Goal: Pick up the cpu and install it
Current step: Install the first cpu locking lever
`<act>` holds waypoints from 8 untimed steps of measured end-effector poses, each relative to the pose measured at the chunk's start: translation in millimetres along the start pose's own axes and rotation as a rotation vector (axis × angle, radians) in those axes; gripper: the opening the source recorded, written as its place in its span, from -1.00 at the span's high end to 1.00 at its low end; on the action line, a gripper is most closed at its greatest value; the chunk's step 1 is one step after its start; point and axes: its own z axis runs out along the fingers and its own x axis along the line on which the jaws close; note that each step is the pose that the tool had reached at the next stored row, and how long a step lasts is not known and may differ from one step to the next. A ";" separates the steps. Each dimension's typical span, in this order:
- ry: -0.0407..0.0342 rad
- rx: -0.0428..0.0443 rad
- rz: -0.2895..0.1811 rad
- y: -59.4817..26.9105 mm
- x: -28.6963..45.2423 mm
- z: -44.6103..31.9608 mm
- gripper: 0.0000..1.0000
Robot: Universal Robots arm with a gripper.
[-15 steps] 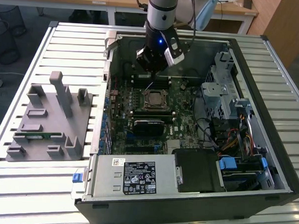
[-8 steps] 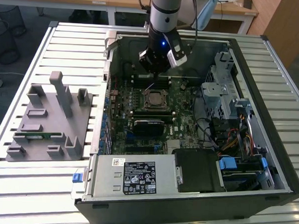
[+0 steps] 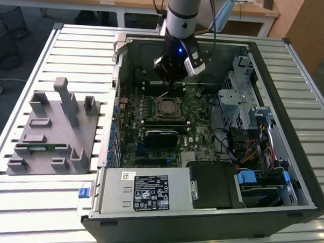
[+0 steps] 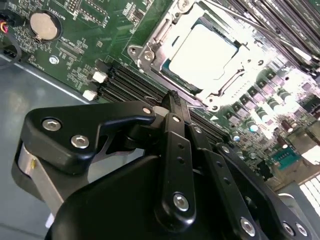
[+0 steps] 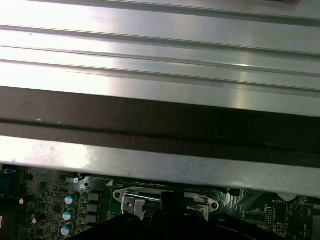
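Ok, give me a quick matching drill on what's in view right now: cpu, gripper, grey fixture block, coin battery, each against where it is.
Things:
1. cpu
2. gripper
3. grey fixture block
4. coin battery

Places:
A. on the slatted table, at the exterior view's left of the computer case
B. lying in the motherboard socket
C. on the green board, away from the socket
D. above the board, just beyond the socket

Pairs: 1-B, 2-D, 3-A, 4-C

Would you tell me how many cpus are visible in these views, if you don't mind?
1: the cpu lies in the socket on the green motherboard, ahead of the pincer; the arm could hide others.
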 end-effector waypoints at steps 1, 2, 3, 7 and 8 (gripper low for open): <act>0.0000 0.0003 0.000 -0.1 -0.8 0.8 0.79; 0.0000 0.0005 0.000 -0.2 -1.5 1.7 0.79; 0.0001 0.0011 0.000 -0.3 -2.1 2.4 0.79; 0.0002 0.0026 0.000 -0.7 -4.3 5.3 0.79; 0.0003 0.0027 0.000 -0.8 -4.8 5.9 0.79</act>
